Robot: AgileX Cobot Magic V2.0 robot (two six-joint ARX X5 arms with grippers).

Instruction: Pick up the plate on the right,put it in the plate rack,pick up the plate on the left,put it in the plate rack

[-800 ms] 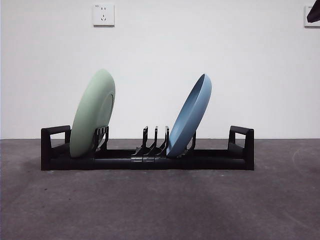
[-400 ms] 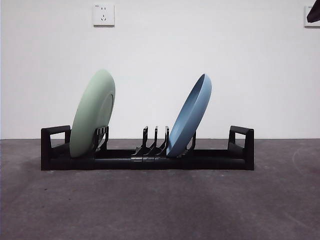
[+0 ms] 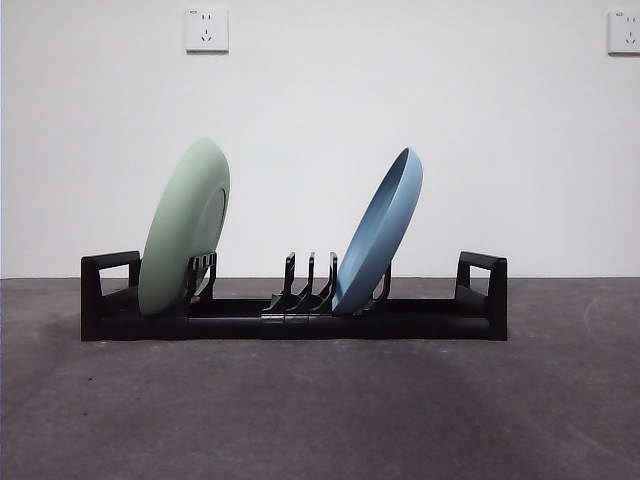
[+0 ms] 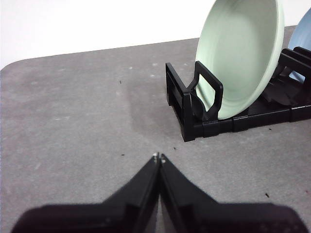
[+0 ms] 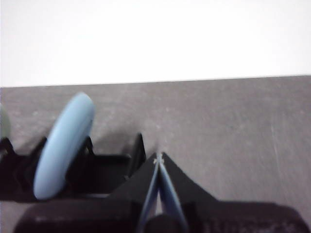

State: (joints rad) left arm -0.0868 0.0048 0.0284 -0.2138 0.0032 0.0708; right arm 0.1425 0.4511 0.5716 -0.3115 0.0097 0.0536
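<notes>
The black plate rack point(image 3: 430, 320) lies across the table with a loop handle at each end. A pale green plate point(image 3: 185, 228) stands tilted in its left slots, and a blue plate point(image 3: 378, 232) leans in the slots right of centre. From the left wrist view the green plate point(image 4: 243, 53) and the rack's end handle point(image 4: 210, 92) show; my left gripper point(image 4: 159, 157) is shut and empty, over bare table short of that end. My right gripper point(image 5: 158, 158) is shut and empty, hanging back from the rack's other end, near the blue plate point(image 5: 63, 144).
Grey table point(image 3: 320, 410) stretches in front of the rack. A white wall stands behind with a socket point(image 3: 206, 29) at upper left and another point(image 3: 624, 31) at the upper right corner. Neither arm shows in the front view.
The black arm tip at the front view's top right corner has gone out of view. The plates and rack have not moved.
</notes>
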